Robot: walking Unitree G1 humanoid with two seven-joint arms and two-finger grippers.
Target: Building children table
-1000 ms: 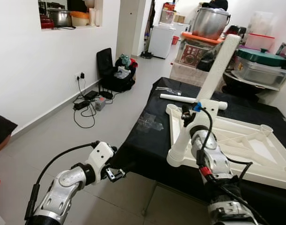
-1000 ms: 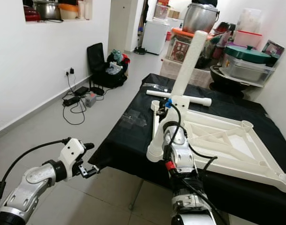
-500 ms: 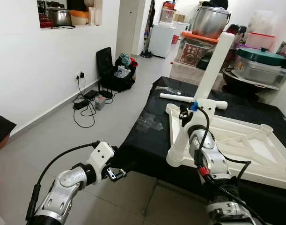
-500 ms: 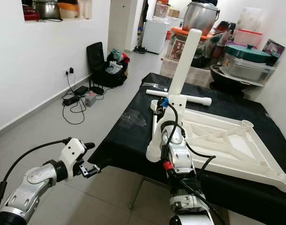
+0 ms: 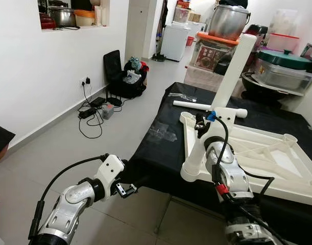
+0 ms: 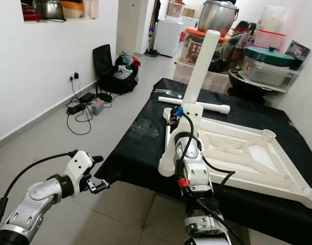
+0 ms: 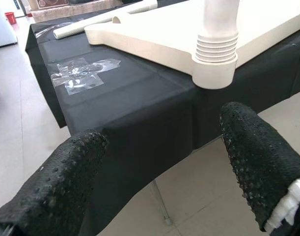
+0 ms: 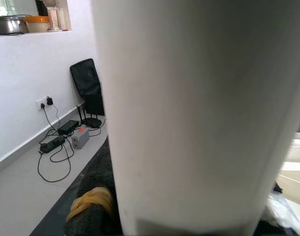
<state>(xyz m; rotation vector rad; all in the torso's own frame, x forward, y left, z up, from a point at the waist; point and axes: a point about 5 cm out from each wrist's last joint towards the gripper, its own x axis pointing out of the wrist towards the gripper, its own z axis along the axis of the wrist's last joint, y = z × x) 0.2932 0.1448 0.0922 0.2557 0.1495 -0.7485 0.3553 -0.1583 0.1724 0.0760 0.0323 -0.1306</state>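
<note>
My right tool pinches the leg, upright at 12 o'clock. My left tool spread, low beside the surface.

White table top lies upside down on the black-covered table. The right gripper holds a white leg that tilts up from the near corner socket (another leg lies behind). The left gripper hovers over the floor tiles, fingers apart.

bare floor left of the black-draped table.
</note>
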